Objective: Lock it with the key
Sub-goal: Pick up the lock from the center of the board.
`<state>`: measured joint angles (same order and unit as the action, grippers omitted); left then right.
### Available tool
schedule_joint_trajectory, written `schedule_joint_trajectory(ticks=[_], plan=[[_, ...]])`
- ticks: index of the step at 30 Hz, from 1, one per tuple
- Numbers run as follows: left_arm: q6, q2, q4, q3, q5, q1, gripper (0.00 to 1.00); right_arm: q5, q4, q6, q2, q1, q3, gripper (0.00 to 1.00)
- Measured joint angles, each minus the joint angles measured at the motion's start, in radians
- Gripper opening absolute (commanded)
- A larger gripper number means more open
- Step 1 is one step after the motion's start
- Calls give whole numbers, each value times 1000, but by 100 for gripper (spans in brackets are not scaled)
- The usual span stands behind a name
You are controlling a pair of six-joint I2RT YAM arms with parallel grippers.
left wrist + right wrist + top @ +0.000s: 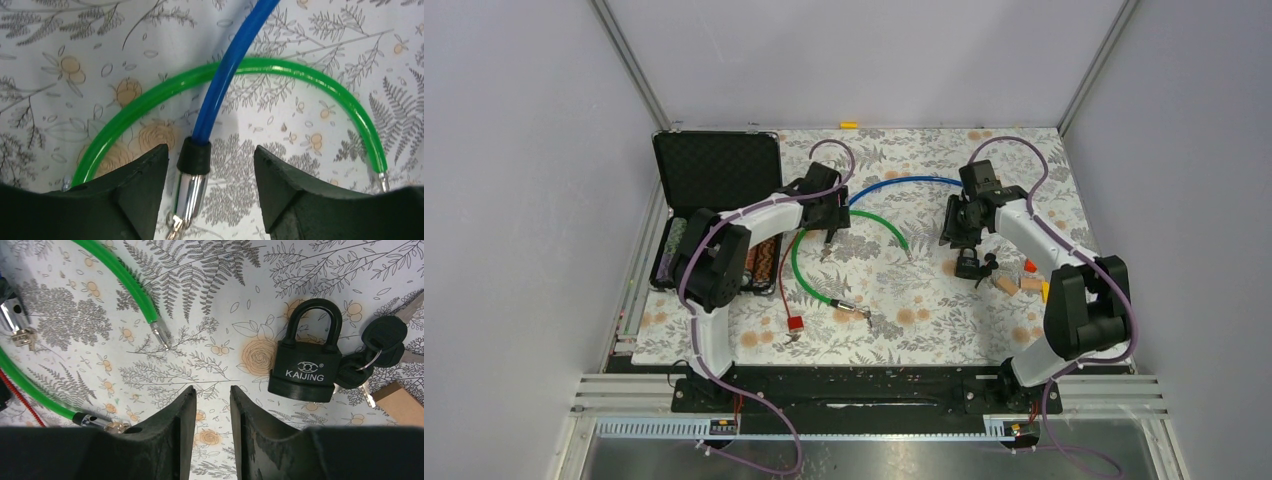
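A black KAIJING padlock lies flat on the floral cloth with its shackle closed; it also shows in the top view. A bunch of black-headed keys lies against its right side. My right gripper hovers to the left of the padlock, its jaws a narrow gap apart with nothing between them; in the top view it sits just behind the padlock. My left gripper is open, with the chrome end of a blue cable between its fingers, nearer the left one.
A green cable curves across the middle, and its tip shows in the right wrist view. A red cable with a red tag lies near the front. An open black case stands at the back left. Wooden blocks lie right of the padlock.
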<state>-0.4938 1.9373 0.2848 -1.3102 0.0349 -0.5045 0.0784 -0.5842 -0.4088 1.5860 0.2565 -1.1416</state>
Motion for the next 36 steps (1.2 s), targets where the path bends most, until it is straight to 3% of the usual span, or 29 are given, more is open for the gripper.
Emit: schedule_joint_trajectory(ticks=[10,12,17,26,32,36], plan=[[2,124,73,-132,68,0,41,18,-1,-8,-48,0,0,38],[0,134,89,-149,85,-1,33,19,-1,-10,-48,0,0,38],[8,154,109,-175,112,-6,0,19,-2,-15,-48,0,-1,38],[61,141,121,-175,128,-25,0,49,3,-25,-56,0,-6,42],[84,1,154,-69,124,-45,0,141,93,-101,-97,0,7,43],[88,-130,167,-2,113,-65,0,217,249,-259,-131,5,75,55]])
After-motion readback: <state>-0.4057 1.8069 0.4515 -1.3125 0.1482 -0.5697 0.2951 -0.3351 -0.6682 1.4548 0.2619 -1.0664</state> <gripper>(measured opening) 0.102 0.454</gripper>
